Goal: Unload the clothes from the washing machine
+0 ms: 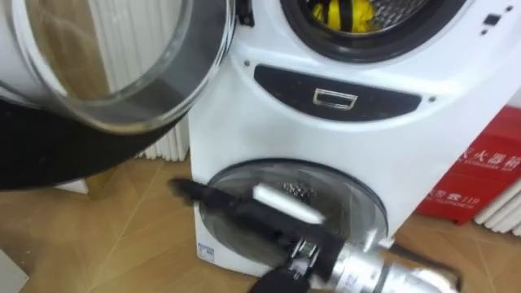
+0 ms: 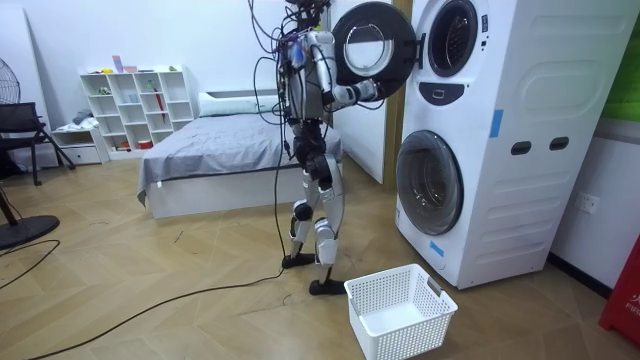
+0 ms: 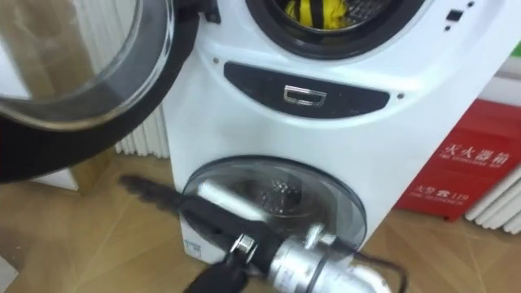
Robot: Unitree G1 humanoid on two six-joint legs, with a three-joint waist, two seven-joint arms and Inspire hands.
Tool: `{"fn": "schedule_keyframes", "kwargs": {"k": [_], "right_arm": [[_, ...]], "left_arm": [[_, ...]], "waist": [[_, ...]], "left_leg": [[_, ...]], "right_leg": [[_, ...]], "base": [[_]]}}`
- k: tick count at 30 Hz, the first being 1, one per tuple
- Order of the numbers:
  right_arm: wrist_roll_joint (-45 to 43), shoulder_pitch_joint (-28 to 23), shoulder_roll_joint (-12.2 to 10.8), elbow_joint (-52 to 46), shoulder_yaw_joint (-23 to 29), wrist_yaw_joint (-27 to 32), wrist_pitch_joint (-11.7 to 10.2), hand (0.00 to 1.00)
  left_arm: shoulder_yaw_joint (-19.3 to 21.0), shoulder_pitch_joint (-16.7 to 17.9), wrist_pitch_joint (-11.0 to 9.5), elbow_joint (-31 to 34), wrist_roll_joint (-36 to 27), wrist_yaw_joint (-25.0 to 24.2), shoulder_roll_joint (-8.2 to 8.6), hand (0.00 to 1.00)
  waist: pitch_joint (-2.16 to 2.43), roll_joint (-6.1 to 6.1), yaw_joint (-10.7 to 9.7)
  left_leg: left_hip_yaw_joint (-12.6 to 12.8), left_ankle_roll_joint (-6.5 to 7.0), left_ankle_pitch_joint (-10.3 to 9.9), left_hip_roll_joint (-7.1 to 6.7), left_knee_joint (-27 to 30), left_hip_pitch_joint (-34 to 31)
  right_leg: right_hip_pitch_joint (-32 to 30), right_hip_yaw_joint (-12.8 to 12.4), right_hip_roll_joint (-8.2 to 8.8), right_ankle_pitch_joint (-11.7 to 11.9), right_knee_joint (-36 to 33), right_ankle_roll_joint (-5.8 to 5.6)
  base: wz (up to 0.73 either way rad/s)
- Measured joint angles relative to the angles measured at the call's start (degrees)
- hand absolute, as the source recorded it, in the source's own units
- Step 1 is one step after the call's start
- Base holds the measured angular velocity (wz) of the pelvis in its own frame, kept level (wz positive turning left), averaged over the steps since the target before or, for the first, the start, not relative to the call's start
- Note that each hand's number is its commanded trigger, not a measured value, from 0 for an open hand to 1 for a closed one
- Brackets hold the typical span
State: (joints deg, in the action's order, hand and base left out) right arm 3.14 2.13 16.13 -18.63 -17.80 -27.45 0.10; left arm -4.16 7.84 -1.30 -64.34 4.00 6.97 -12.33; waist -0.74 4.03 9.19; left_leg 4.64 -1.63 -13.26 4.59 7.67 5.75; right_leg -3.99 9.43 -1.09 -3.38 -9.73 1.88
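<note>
The upper door hangs open at the left. The right hand lies across the front of the lower door, its fingers stretched straight and holding nothing (blurred, though). The yellow clothes lie in the upper drum, well above the fingers and apart from them.

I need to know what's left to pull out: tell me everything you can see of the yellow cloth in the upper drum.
The yellow cloth is bright yellow with black marks, soft and bunched, not folded. It lies low in the upper drum, against its perforated metal wall, behind the dark door ring. The picture's top edge cuts it off, so the kind of garment cannot be told. Nothing holds it: the right hand is lower down, before the lower door.
</note>
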Motion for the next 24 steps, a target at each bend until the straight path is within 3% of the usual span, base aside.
{"fn": "schedule_keyframes", "kwargs": {"k": [8, 13, 19, 24], "right_arm": [[-2.03, 0.78, -0.02, 0.16, 6.76, 8.97, 0.02, 0.0], [2.25, 6.9, -0.39, 0.03, 8.01, 13.0, 0.11, 0.0], [11.05, 14.98, -1.97, 1.87, 7.99, 15.72, 0.13, 0.0], [15.95, 17.45, -2.57, 2.47, 7.98, 18.32, 0.19, 0.0]], "left_arm": [[2.01, -0.3, 0.05, 0.14, 0.03, 2.02, 0.74, 0.0], [3.91, -0.79, 0.04, 0.3, 0.21, 3.63, 1.26, 0.0], [3.95, -0.39, 0.4, 0.27, 0.95, 3.73, 1.43, 0.0], [3.9, -0.41, 2.05, 0.18, 2.57, 4.15, 1.74, 0.0]], "waist": [[0.43, -0.84, -1.69], [0.54, -0.59, -1.68], [0.05, 0.11, -0.88], [-0.05, 0.54, 0.09]], "left_leg": [[0.02, 0.0, 0.0, 0.08, -0.03, 0.02], [0.13, 0.0, 0.02, 0.12, 0.12, 0.5], [-0.15, 0.0, 0.01, 0.12, -0.04, 1.62], [-1.06, 0.03, -0.04, 0.13, -0.25, 1.62]], "right_leg": [[-0.05, -0.02, -0.1, 0.0, -0.07, 0.0], [0.16, 0.1, -0.11, 0.0, -0.09, 0.0], [1.58, 0.4, -0.11, -0.11, 0.28, -0.13], [2.33, 1.29, -0.06, -0.11, 0.94, -0.13]], "base": [[0.0], [0.0], [0.03], [0.1]]}}
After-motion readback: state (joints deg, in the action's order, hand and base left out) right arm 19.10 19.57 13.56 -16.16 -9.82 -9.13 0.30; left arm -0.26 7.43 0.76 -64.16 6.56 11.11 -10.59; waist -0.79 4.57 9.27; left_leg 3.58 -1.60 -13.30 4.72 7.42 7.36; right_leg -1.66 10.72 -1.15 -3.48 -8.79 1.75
